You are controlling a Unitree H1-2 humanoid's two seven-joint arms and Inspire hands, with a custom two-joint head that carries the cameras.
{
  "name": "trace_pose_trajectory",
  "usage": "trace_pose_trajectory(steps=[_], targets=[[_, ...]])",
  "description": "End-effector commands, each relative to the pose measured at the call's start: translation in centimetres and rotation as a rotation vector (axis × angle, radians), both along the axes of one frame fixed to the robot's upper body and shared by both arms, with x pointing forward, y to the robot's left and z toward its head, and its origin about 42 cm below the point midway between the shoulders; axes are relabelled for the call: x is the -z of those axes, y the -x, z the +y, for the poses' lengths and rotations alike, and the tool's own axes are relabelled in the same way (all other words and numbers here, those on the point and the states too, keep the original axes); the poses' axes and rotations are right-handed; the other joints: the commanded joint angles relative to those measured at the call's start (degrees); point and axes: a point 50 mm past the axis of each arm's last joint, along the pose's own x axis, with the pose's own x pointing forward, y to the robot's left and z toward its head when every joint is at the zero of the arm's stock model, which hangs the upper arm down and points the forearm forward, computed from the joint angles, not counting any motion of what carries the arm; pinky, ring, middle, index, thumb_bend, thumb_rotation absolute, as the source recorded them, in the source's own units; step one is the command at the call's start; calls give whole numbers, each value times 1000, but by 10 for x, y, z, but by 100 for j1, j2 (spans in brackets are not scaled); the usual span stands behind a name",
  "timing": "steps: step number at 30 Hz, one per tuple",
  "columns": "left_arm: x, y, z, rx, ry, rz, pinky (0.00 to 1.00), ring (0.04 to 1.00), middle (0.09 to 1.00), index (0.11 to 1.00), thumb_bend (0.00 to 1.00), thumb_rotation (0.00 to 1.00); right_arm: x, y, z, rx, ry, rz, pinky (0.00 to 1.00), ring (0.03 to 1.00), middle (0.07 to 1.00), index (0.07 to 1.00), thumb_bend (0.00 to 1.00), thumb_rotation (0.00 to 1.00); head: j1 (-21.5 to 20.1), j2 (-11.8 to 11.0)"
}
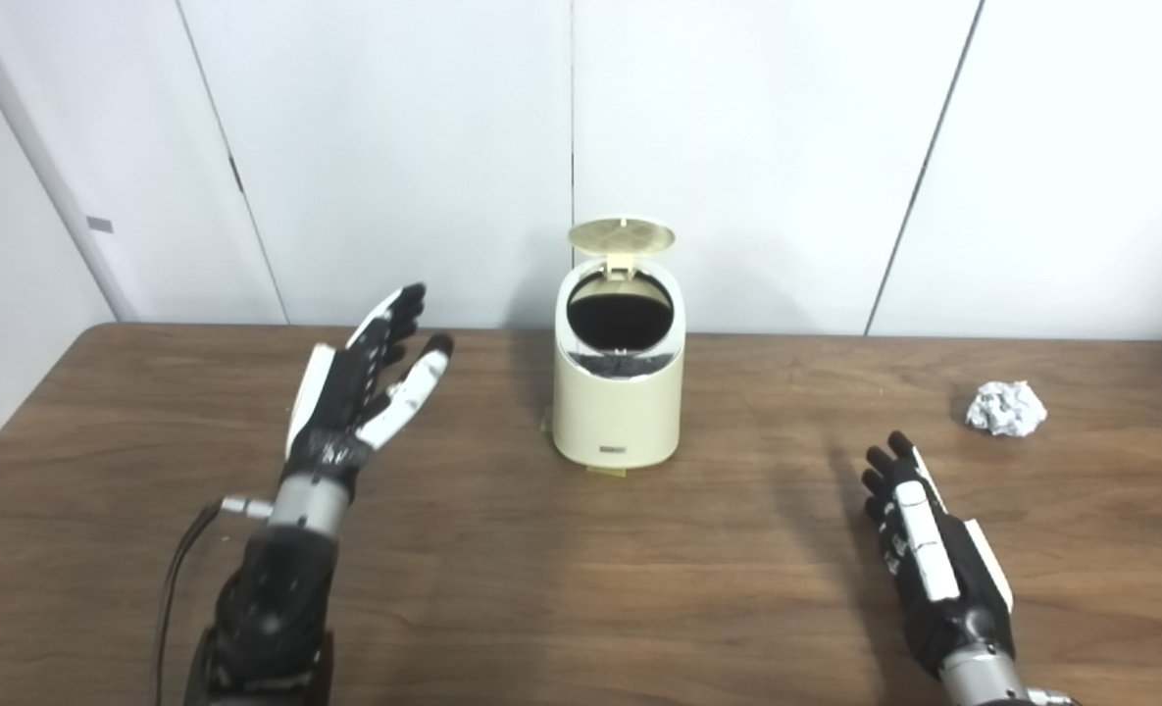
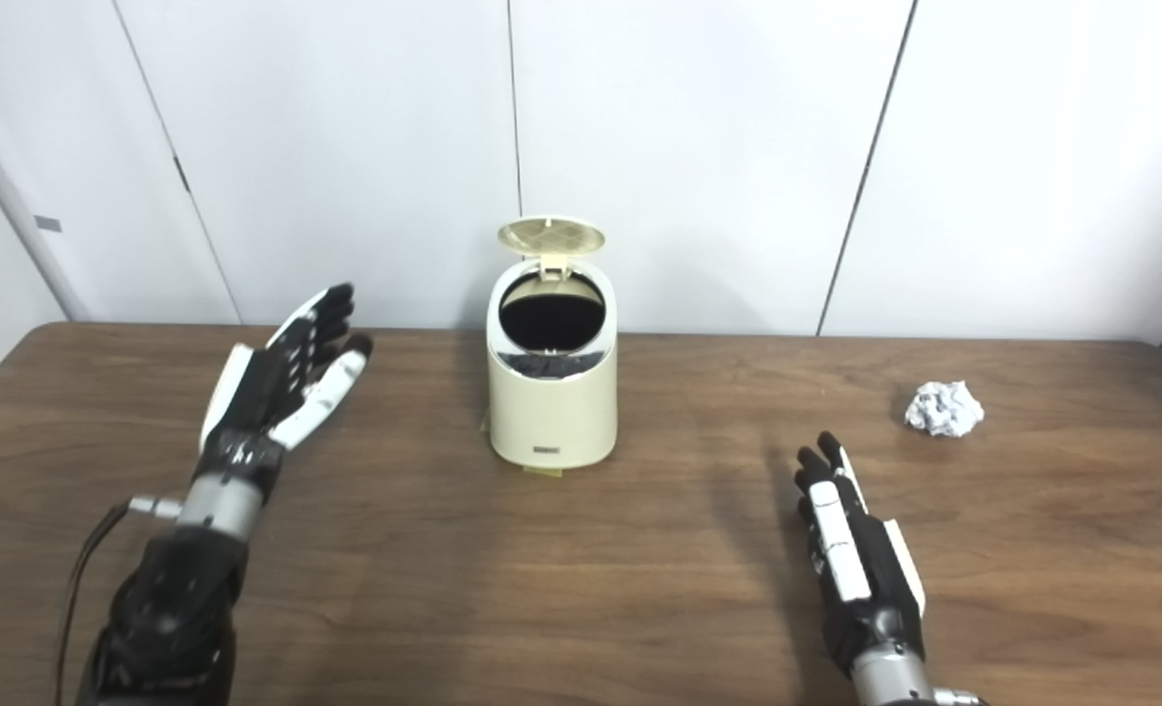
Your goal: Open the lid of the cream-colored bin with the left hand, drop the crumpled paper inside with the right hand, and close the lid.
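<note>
Lid (image 1: 621, 234) up on bin (image 1: 619, 412) near bench (image 1: 581, 608) rear edge; crumpled paper (image 1: 1005, 408) toward right edge, ungrasped; left hand (image 1: 365, 378) and right hand (image 1: 919, 529) spread, empty.

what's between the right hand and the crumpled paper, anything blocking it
Nothing visible. The right hand lies open low over the table, and the crumpled paper sits beyond it, slightly to its right, with only bare wood between. The bin stands well to the left, its lid already up.
</note>
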Motion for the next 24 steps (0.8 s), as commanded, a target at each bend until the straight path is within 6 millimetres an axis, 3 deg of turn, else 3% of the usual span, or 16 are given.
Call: trace_pose_trajectory(steps=[1,5,7,10,13,16,24], targets=[[-18,2,-2,10,0,-77,917,943,928,957,463,594,-19,-9,1,-10,4,-83,1000,972,966,1000,536,825,-6,2],[-6,17,1,5,33,-38,899,943,933,956,441,618,-23,-11,0,3,14,-94,992,966,964,979,525,818,-74,12],[-1,21,4,-8,11,-26,941,950,929,958,421,713,-26,-13,-1,10,33,-100,972,956,956,950,572,737,-139,-3],[9,27,8,-21,-24,-27,988,969,937,967,422,762,-35,-17,-3,20,104,-122,958,938,944,928,567,627,-247,-6],[19,34,10,-40,2,-7,991,973,944,972,444,742,-41,-22,-10,32,194,-153,903,926,927,919,595,485,-435,13],[30,42,11,-47,17,22,979,966,948,973,429,745,-44,-29,-25,58,338,-176,873,896,904,897,695,378,-603,33],[42,53,15,-57,57,48,1000,987,964,978,401,683,-66,-50,-70,126,568,-195,843,883,902,913,762,252,-1190,24]])
